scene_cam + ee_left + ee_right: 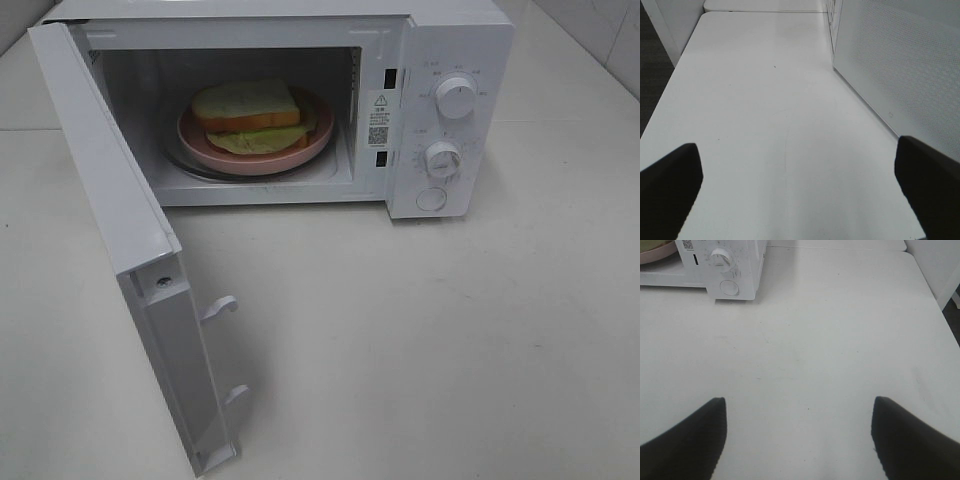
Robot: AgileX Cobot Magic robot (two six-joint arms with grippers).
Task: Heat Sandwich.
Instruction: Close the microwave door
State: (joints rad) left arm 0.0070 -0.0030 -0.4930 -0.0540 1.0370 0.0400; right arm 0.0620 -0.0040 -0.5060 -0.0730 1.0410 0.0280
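Little legible print on the microwave (450, 25).
You find a white sticker (379, 118) on the front frame, just beside the control panel (488, 60). It has a warning triangle (381, 100) at its top, lines of print too small to read below, and a QR code (377, 135) at its foot. Fine scale marks and figures ring the upper dial (457, 97) and the lower dial (441, 158), but you cannot make out any of them. The right wrist view shows the code and marks just as blurred.

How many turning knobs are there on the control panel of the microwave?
2. The upper knob is near the top of the control panel, the lower knob directly below it. The round button under them is not a knob. None seems hidden.
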